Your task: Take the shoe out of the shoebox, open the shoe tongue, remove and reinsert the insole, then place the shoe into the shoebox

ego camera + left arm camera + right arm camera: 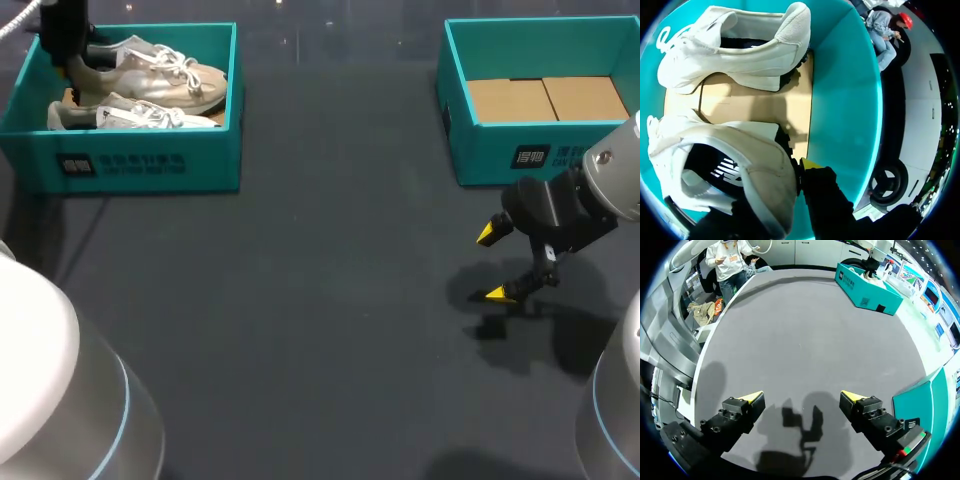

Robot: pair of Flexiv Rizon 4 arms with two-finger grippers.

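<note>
Two white shoes (165, 70) (130, 115) lie side by side in the teal shoebox (130, 165) at the table's far left. My left gripper (72, 62) reaches down into that box at the shoes' heel end. In the left wrist view the left gripper (777, 187) is shut on the heel wall of the nearer shoe (740, 155), with one yellow fingertip (810, 164) outside the heel. The second shoe (735, 50) lies ahead of it. My right gripper (495, 263) hangs open well above the table, right of the middle; nothing lies between its tips in the right wrist view (801, 397).
A second teal box (500, 150) with a bare cardboard floor stands at the far right, just behind the right gripper. The dark table (300, 300) stretches between the two boxes.
</note>
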